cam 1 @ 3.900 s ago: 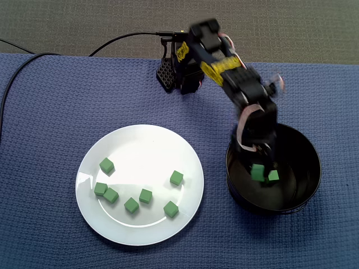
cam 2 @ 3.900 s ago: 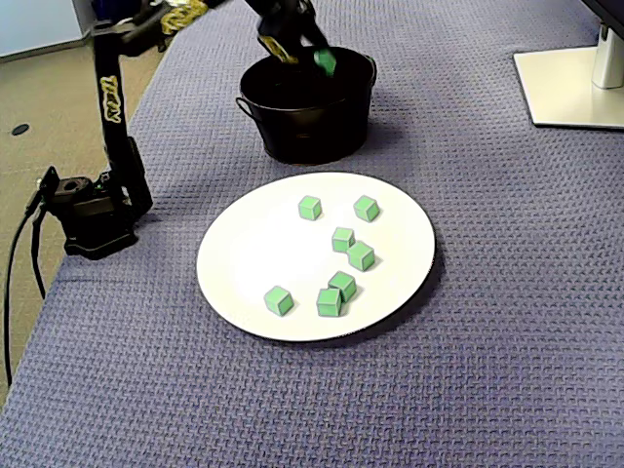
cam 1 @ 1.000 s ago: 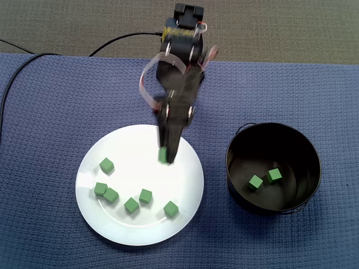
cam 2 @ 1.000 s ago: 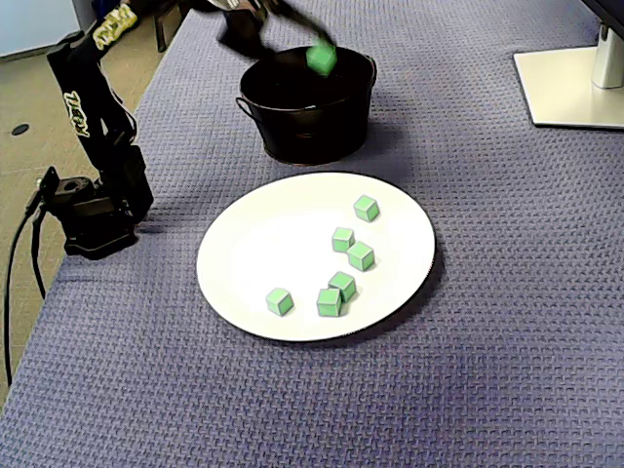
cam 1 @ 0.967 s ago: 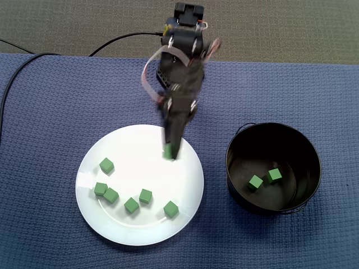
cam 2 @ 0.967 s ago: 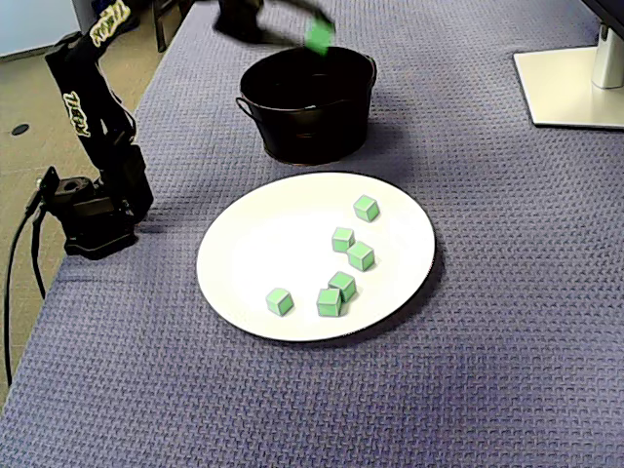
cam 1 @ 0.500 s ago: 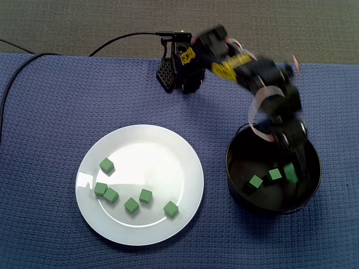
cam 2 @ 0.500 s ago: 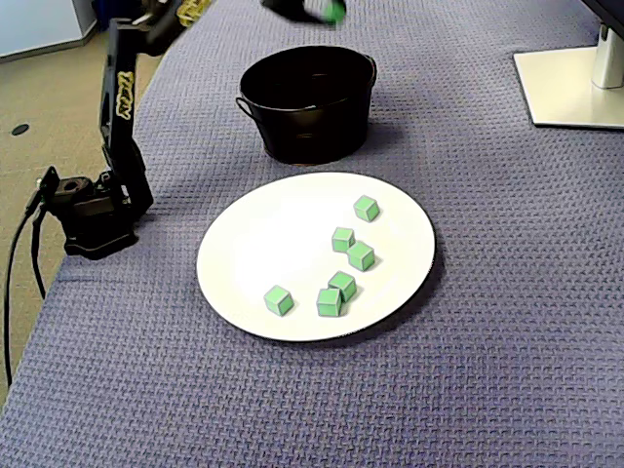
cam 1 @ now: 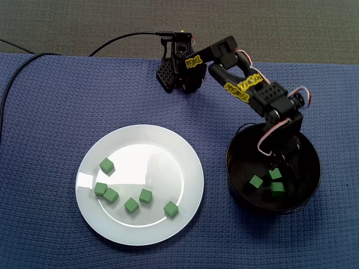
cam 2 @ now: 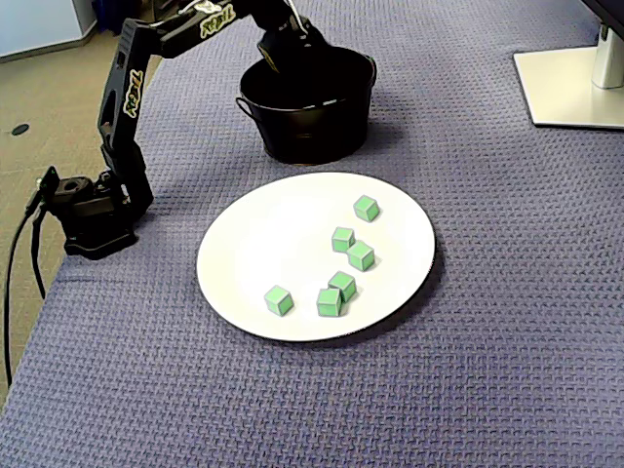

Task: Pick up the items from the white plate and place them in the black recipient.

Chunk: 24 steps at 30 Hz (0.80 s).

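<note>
**Gripper down in black pot, six cubes on plate**

The gripper [cam 1: 275, 168] reaches inside the black pot [cam 2: 307, 127]. I cannot tell how far its jaws are open or whether they hold anything. Three green cubes [cam 1: 256, 181] show in the pot, two of them right at the fingertips. Six green cubes [cam 2: 342, 239] lie on the white plate [cam 1: 140, 145], on the blue cloth [cam 1: 45, 112].

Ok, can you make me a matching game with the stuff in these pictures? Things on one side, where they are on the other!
Things:
1 white plate
2 black pot
3 pincer
4 black cable

Places:
A down inside the pot
B holds six green cubes
C on the grey carpet
D right of the plate in the top-down fixed view

Pairs: 1-B, 2-D, 3-A, 4-C
</note>
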Each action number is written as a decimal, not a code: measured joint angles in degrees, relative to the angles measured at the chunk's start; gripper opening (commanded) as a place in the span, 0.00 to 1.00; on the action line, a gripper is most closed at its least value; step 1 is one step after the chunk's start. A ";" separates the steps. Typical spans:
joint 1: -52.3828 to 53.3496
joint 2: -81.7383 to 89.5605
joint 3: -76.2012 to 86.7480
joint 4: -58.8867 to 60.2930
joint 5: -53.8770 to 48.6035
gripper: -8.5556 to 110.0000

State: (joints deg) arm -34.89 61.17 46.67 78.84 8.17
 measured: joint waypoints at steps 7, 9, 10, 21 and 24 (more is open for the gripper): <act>19.34 14.94 -1.67 3.96 10.46 0.43; 26.98 15.38 -1.67 3.96 15.21 0.44; 30.67 14.77 -1.67 4.04 17.67 0.45; 42.10 -8.26 -5.10 8.53 33.57 0.43; 42.19 -12.48 -4.04 7.65 36.65 0.43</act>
State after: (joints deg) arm 7.29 48.69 42.63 86.48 44.82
